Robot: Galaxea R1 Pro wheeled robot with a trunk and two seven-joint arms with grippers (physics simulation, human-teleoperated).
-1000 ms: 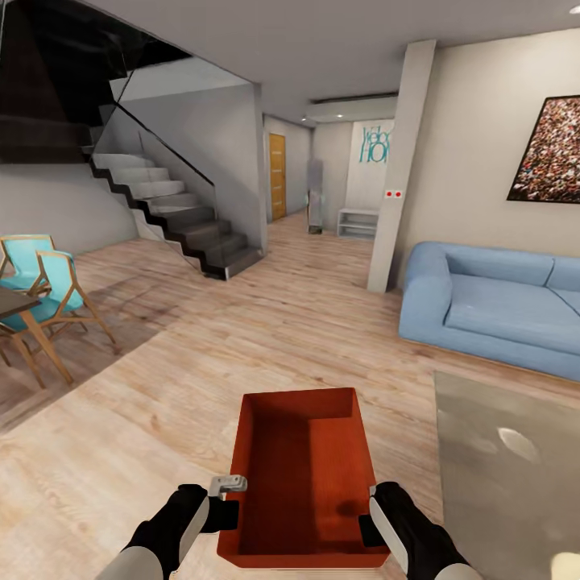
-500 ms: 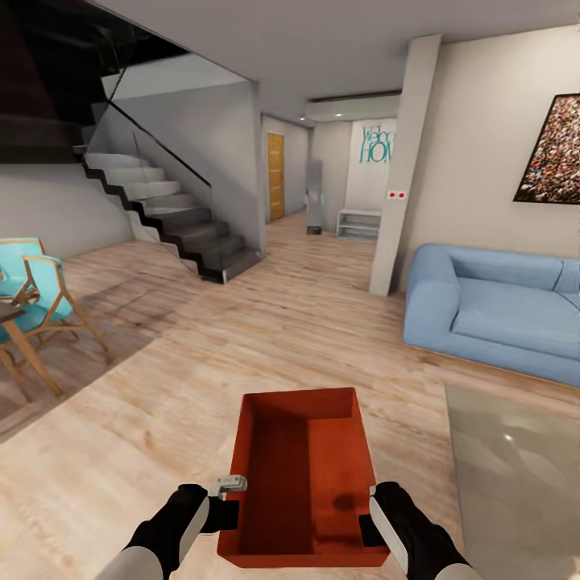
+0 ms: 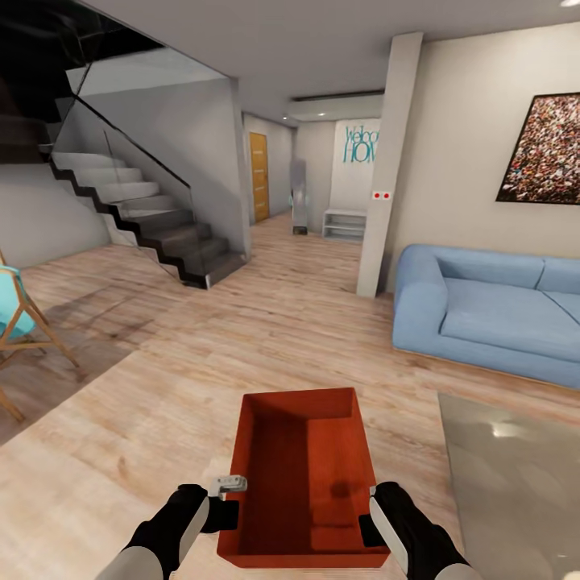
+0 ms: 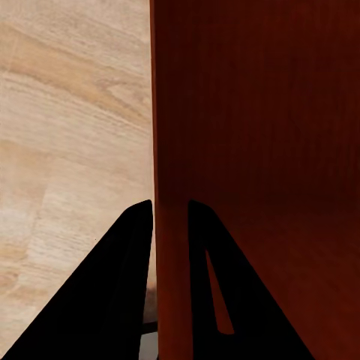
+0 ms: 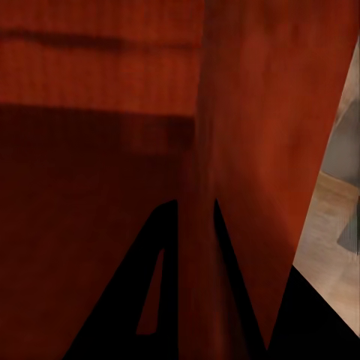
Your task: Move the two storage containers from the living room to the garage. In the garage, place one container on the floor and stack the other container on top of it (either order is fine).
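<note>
One red-orange storage container point(image 3: 302, 475) hangs low in front of me over the living room's light wood-plank flooring point(image 3: 201, 346). I hold it at both long sides. My left gripper point(image 3: 229, 514) is shut on the container's left wall, and in the left wrist view its black fingers point(image 4: 131, 255) straddle that thin wall point(image 4: 169, 150). My right gripper point(image 3: 366, 528) is shut on the right wall, where its fingers point(image 5: 161, 255) pinch the wall point(image 5: 225, 112) from both faces. The bin looks empty inside.
A blue sofa point(image 3: 491, 310) stands at the right with a grey rug point(image 3: 515, 475) before it. A white pillar point(image 3: 387, 169) rises mid-room. A dark staircase point(image 3: 153, 225) runs along the left, a turquoise chair point(image 3: 16, 322) sits at the left edge, and a hallway point(image 3: 298, 234) leads back.
The whole view has shifted: stairs, chairs and pillar slid left as the camera moved forward and turned. The container sits the same between both grippers.
</note>
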